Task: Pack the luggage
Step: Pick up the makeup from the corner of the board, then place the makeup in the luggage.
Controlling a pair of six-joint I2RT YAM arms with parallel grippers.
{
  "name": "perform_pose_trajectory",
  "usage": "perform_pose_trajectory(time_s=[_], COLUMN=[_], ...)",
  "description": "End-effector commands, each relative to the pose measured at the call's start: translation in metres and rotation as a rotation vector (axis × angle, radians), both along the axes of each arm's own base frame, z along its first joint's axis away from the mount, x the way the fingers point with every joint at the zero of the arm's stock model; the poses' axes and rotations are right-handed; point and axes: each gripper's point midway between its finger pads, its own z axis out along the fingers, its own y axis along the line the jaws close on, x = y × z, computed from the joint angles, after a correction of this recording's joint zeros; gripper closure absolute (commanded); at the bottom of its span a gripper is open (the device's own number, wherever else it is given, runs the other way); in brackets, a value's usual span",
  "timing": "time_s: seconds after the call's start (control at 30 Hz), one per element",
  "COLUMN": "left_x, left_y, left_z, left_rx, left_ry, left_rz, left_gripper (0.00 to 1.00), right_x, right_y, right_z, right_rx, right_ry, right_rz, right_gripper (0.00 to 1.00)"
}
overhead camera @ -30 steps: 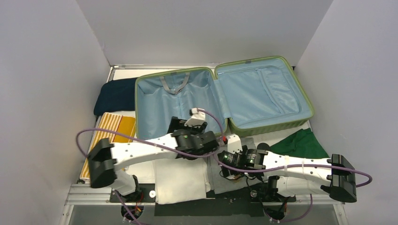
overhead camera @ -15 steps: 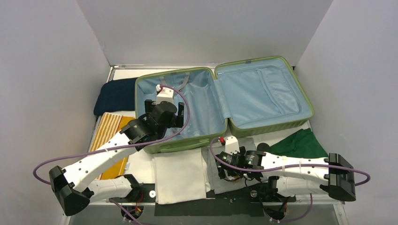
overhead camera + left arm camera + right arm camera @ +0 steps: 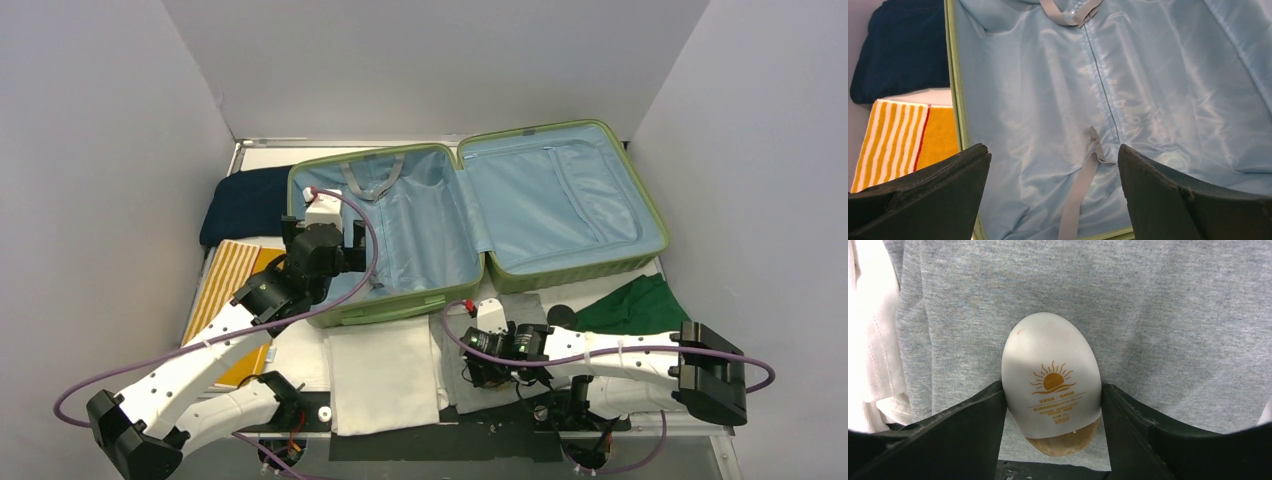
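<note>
At the back of the surface, the luggage [image 3: 580, 270] lay wide open, both halves flat with the light-blue lining facing up. No items could be seen in either half. A grey strap [image 3: 1078, 190] trailed loose across the lining of the left half.

Left gripper [image 3: 1053, 155] hung over the left half, near its left rim, jaws spread wide with nothing between them.

Right gripper [image 3: 1052, 387] sat low near the front edge of the surface, over a grey garment [image 3: 1148, 315]. Its jaws were pressed against both sides of a white oval bottle [image 3: 1050, 360] with an orange sun emblem, which lay on that garment.

A white cloth [image 3: 385, 375] lay just left of the grey garment. A green garment [image 3: 640, 305] lay right of the luggage's near edge. A navy garment [image 3: 245, 200] and a striped yellow towel [image 3: 225, 285] lay left of the luggage.
</note>
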Motion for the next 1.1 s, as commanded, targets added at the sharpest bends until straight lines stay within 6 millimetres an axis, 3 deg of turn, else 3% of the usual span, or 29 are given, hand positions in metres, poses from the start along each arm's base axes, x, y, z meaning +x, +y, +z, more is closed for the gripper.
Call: perform_pose_trajectory(time_s=[0.0,0.2,0.3,0.6,0.7,0.8,0.9,0.97,1.07], left_x=[0.005,0.003,0.002,-0.012,-0.019,-0.025,-0.03,-0.032,-0.032], left_y=[0.014,0.023,0.028,0.069,0.083,0.095,0.102,0.107,0.108], left_z=[0.007,0.004,0.008,0.03,0.037,0.044,0.048,0.048,0.047], left_rx=[-0.024,-0.045,-0.059,-0.093,-0.111,-0.133,-0.146,-0.145,-0.138], left_ry=[-0.082,-0.108,-0.127,-0.242,-0.289,-0.332,-0.354,-0.366,-0.374], left_rz=[0.071,0.105,0.12,0.282,0.337,0.382,0.407,0.423,0.431], left_gripper=[0.03,0.03,0.03,0.03,0.03,0.03,0.03,0.03,0.03], right_x=[0.002,0.013,0.022,0.033,0.047,0.081,0.128,0.16,0.218], right_y=[0.01,0.013,0.022,0.064,0.078,0.09,0.101,0.107,0.106], right_z=[0.002,0.02,0.04,0.141,0.179,0.206,0.224,0.229,0.22], right_rx=[0.043,0.073,0.111,0.273,0.259,0.206,0.208,0.235,0.255], right_ry=[0.0,-0.061,-0.115,-0.243,-0.317,-0.423,-0.533,-0.592,-0.61], right_rz=[-0.005,-0.018,-0.021,0.132,0.212,0.242,0.22,0.206,0.135], right_gripper=[0.43,0.56,0.6,0.63,0.64,0.62,0.62,0.62,0.62])
